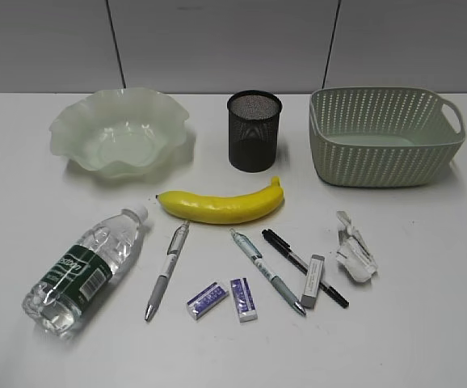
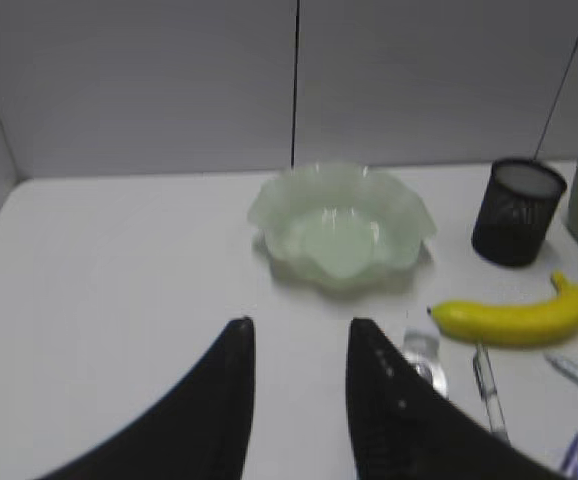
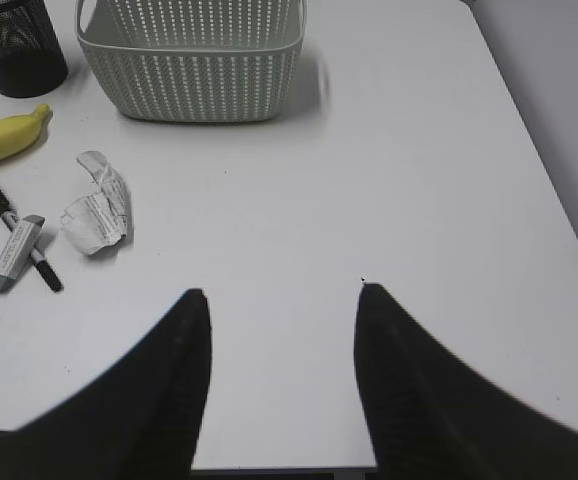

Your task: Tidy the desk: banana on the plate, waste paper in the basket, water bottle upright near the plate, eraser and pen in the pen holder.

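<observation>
The white desk [image 1: 427, 339] has many things on it. Think of the desk in the outside view as a clock face, with the banana [image 1: 221, 207] near the middle.

The green plate [image 1: 120, 133] with the wavy rim sits at about 10 o'clock and has nothing in it. The black pen holder [image 1: 254, 129] stands at 12 o'clock. The green basket [image 1: 385, 136] with little holes sits at about 2 o'clock.

The water bottle [image 1: 84, 271] lies on its side at about 8 o'clock, its white cap pointing toward the banana. A silver pen [image 1: 167, 271] lies just right of the bottle. Two small erasers [image 1: 224, 299] lie at 6 o'clock, close to each other. A pen with a blue-green barrel [image 1: 267, 271] and a thin black pen [image 1: 302, 267] lie at about 5 o'clock. A gray eraser [image 1: 313, 280] rests on the black pen. The waste paper [image 1: 355, 249] lies at about 4 o'clock, near the pens and not touching them.

The left gripper [image 2: 299, 335] hangs over bare desk with its jaws a little apart and holds nothing. The right gripper [image 3: 281, 300] hangs over bare desk too, with its jaws wider apart, and holds nothing.
</observation>
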Robot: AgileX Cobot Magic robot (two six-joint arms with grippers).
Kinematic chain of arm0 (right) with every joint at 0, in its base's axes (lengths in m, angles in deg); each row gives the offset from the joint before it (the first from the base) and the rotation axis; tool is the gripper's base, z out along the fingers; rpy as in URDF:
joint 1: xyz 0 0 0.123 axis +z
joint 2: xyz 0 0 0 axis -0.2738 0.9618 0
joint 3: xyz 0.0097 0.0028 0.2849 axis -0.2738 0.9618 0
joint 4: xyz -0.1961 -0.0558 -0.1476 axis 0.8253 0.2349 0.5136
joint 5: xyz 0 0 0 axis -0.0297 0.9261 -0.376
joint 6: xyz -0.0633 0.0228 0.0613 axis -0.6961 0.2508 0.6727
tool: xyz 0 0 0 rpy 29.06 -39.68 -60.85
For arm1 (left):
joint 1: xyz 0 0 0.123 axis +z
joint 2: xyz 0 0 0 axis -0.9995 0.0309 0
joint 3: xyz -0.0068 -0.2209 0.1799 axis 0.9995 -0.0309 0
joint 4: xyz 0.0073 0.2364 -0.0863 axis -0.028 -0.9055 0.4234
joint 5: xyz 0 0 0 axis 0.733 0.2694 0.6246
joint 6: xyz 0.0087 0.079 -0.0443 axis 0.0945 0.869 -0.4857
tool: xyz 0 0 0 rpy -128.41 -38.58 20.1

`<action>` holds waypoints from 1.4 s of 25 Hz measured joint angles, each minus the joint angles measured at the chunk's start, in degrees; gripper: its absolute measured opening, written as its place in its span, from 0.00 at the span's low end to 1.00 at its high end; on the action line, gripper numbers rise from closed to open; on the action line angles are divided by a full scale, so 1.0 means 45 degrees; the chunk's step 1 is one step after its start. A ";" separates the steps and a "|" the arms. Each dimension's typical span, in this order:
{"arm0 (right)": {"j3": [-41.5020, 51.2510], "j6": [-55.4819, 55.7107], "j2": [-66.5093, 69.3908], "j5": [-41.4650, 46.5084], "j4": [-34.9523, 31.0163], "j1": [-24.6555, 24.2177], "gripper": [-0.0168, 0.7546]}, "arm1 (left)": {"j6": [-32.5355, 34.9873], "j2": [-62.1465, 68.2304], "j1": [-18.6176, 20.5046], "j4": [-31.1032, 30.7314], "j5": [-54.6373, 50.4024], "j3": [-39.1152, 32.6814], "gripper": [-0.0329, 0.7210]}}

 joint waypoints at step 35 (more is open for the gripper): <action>0.0000 0.0000 0.0000 0.0000 0.0000 0.0000 0.52 | 0.9417 2.5931 -0.6741 0.1746 -0.2866 1.4765 0.65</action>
